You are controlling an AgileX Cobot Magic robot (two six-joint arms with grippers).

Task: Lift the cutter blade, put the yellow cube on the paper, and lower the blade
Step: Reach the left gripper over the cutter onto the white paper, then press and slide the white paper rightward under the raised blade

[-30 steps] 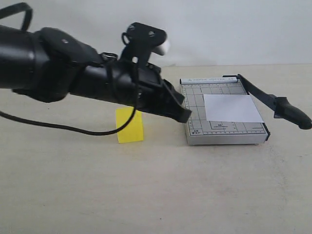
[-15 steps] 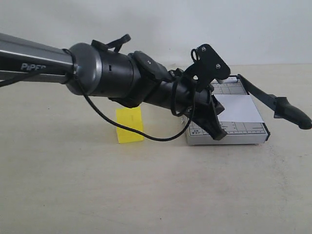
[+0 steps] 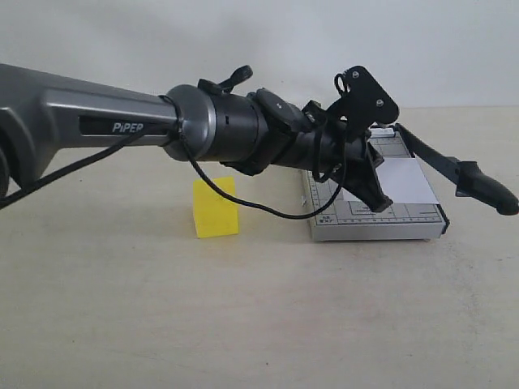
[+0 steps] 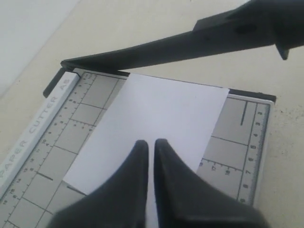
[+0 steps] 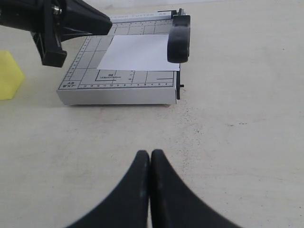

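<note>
Left wrist view: we see our left gripper (image 4: 148, 142) pressed together and empty over the paper (image 4: 161, 109), with the cutter blade (image 4: 166, 49) just ahead, probably to nudge it upward.

Noted on my left pincer (image 4: 151, 141): black plastic, smooth, dull sheen. The paper (image 4: 156, 114): white, matt, uncreased. The cutter board (image 4: 90, 99): grey, metal by its look, satin, printed grid. The cutter blade (image 4: 190, 42): black, matt. The yellow cube (image 3: 216, 208): matt, plain faces. The table (image 3: 259, 308): beige, matt, faintly speckled.
</note>
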